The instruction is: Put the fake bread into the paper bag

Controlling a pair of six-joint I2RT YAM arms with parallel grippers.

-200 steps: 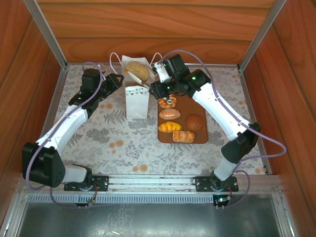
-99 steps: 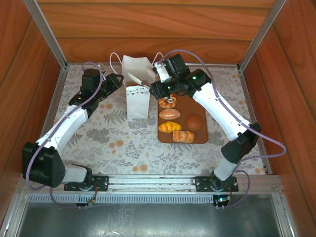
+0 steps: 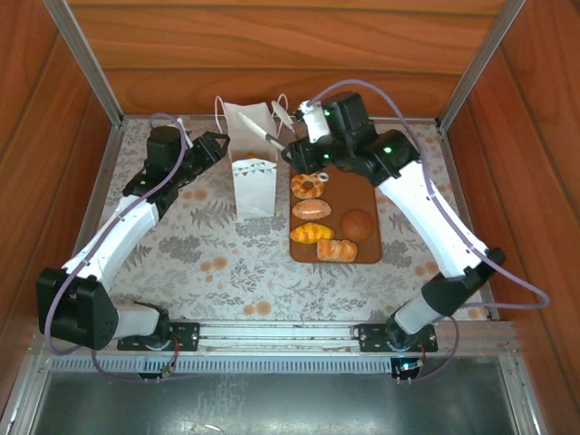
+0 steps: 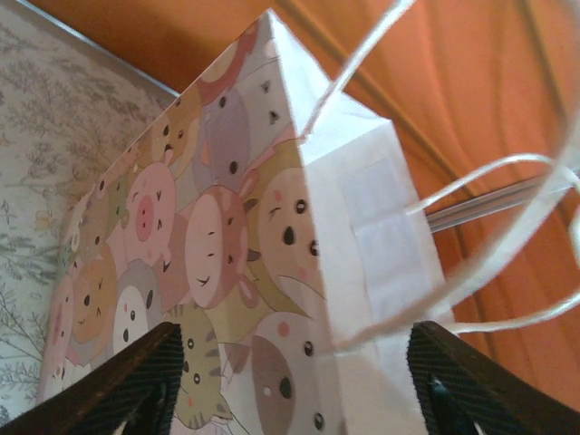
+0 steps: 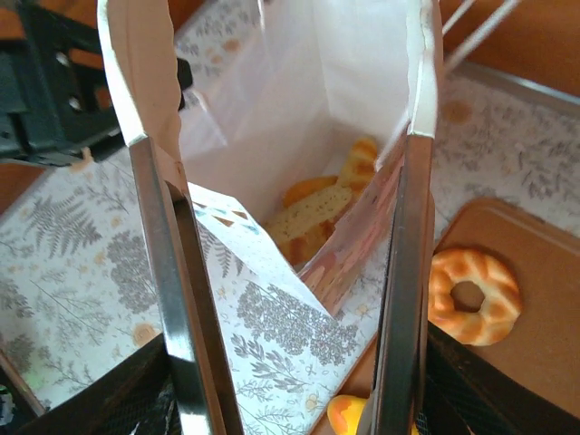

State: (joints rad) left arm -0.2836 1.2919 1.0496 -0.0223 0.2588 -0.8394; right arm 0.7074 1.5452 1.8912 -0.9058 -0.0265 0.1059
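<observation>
The white paper bag [image 3: 253, 172] stands upright left of the tray, and its patterned side [image 4: 227, 236] shows in the left wrist view. Inside it lie pieces of fake bread [image 5: 317, 213]. On the tray rest a ringed donut [image 3: 309, 186] [image 5: 474, 296], an oblong roll [image 3: 311, 209], a croissant [image 3: 311, 233], a twisted pastry [image 3: 337, 249] and a dark bun [image 3: 359, 224]. My right gripper [image 3: 294, 152] [image 5: 304, 394] is shut on metal tongs [image 5: 168, 236]. Their spread, empty blades reach over the bag's mouth. My left gripper [image 3: 217, 145] [image 4: 290, 390] is open, one finger on either side of the bag's corner.
The flat brown tray [image 3: 367, 181] [image 5: 535, 272] lies right of the bag. The bag's cord handles [image 4: 507, 272] loop loosely near my left fingers. Wooden walls and metal rails close in the floral table mat [image 3: 208, 263] at the back and sides.
The bread held at the bag's mouth a second ago has dropped inside. My right arm has pulled up and back with the tongs. My left gripper has opened wider beside the bag.
</observation>
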